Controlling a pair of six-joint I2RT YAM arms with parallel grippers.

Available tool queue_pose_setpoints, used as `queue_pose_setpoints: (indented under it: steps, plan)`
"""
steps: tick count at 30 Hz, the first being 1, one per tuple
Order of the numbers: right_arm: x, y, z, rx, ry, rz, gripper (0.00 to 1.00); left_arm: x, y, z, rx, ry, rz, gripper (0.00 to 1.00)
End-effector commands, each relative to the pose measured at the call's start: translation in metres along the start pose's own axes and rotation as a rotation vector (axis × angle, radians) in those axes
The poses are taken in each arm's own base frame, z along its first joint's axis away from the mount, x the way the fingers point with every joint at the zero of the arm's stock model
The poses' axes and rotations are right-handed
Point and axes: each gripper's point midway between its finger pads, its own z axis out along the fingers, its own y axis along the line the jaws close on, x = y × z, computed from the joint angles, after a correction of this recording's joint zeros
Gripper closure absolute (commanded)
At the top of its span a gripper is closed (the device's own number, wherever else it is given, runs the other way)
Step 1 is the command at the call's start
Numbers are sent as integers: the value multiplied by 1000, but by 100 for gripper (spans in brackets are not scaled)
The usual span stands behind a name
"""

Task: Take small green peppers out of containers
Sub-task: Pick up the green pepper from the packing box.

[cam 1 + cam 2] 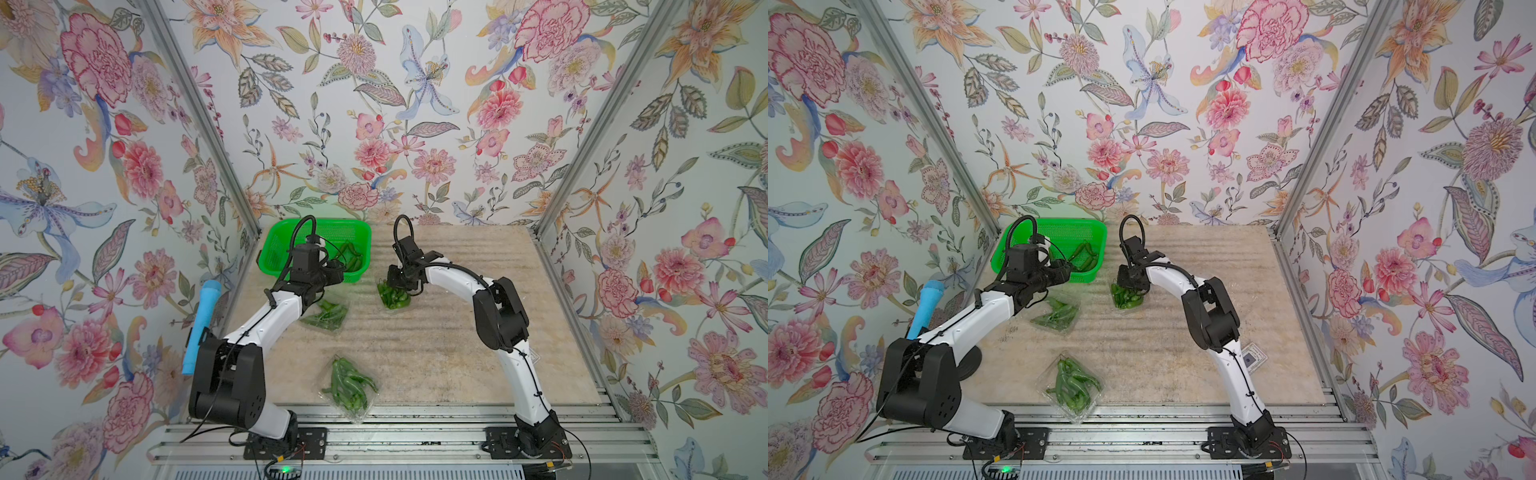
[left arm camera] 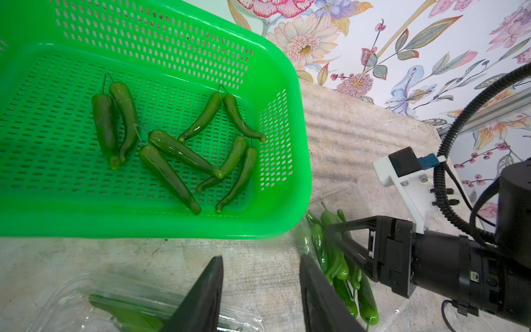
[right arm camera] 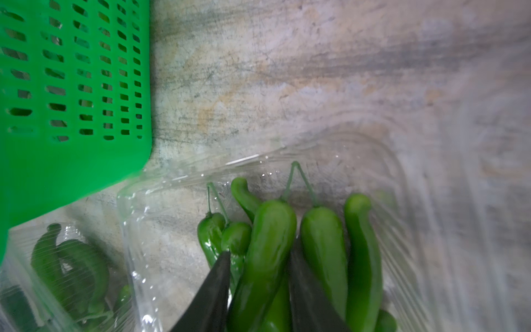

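Three clear plastic containers of small green peppers lie on the table: one at mid-left (image 1: 328, 313), one at the centre (image 1: 392, 296), one near the front edge (image 1: 351, 386). My right gripper (image 3: 260, 250) reaches into the centre container (image 3: 178, 184) and is closing on one small green pepper (image 3: 267, 230) lying among several others. My left gripper (image 2: 260, 260) hangs open with nothing in it, over bare table between the mid-left container (image 2: 86, 290) and the green basket. The right gripper (image 2: 334, 235) also shows in the left wrist view.
A bright green perforated basket (image 1: 286, 232) at the back left holds several loose peppers (image 2: 172, 149). A blue cylinder (image 1: 203, 324) stands off the table's left edge. A small label card (image 1: 1252, 357) lies behind the right arm. Flowered walls close three sides.
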Motion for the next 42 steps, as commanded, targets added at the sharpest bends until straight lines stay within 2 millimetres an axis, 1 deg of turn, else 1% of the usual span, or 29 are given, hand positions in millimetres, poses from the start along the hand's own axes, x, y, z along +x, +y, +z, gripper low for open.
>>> queue_pose_setpoints:
  steps: [1, 2, 6, 9, 11, 14, 16, 18, 19, 20, 24, 27, 29, 33, 34, 35, 36, 38, 41, 42]
  plan:
    - [16, -8, 10, 27, 59, 11, 69, -2, 3, -1, 6, -11, 13, 54]
    - [16, -7, 11, 27, 59, 8, 70, -2, 3, -2, 8, -13, 13, 53]
    - [18, -7, 10, 36, 67, 3, 65, -3, 0, -1, 15, -14, 15, 54]
    - [21, -6, 9, 36, 74, -7, 66, -2, 1, 1, 17, -11, 10, 54]
    - [23, -8, 12, 38, 82, -10, 70, 0, 1, 2, 19, -6, 8, 54]
    - [18, -7, 8, 42, 63, -28, 81, 1, 1, 3, 22, -2, 9, 54]
    - [11, -2, 1, 33, 41, -40, 86, 1, 2, 3, 19, -2, 11, 54]
    - [0, 5, -12, 26, 2, -62, 89, 0, 3, 3, 16, -4, 8, 54]
    - [2, 18, -18, 16, -13, -91, 90, -1, 3, 3, 16, -7, 9, 54]
    - [-1, 25, -26, 10, -32, -105, 91, -2, 3, 3, 16, -10, 10, 54]
    - [-19, 49, -65, -32, -115, -154, 93, -10, 12, 1, 0, -23, 1, 54]
    - [-26, 73, -87, -109, -141, -187, 94, -19, 20, -1, -8, -40, -15, 54]
    - [-30, 88, -96, -140, -161, -220, 95, -26, 26, -3, -15, -57, -27, 54]
    - [-39, 114, -103, -185, -206, -314, 95, -32, 31, -6, -21, -69, -33, 54]
    - [-41, 125, -104, -208, -223, -356, 96, -32, 31, -6, -21, -68, -35, 54]
    - [-45, 134, -103, -228, -241, -391, 97, -32, 33, -7, -24, -71, -41, 54]
    - [-49, 139, -103, -233, -258, -403, 97, -31, 34, -8, -24, -73, -44, 54]
    - [-57, 158, -101, -292, -279, -444, 97, -28, 35, -9, -25, -71, -47, 54]
    - [-68, 178, -94, -350, -318, -495, 96, -21, 37, -11, -21, -64, -56, 54]
    - [-72, 181, -91, -363, -329, -500, 96, -20, 38, -11, -23, -62, -60, 54]
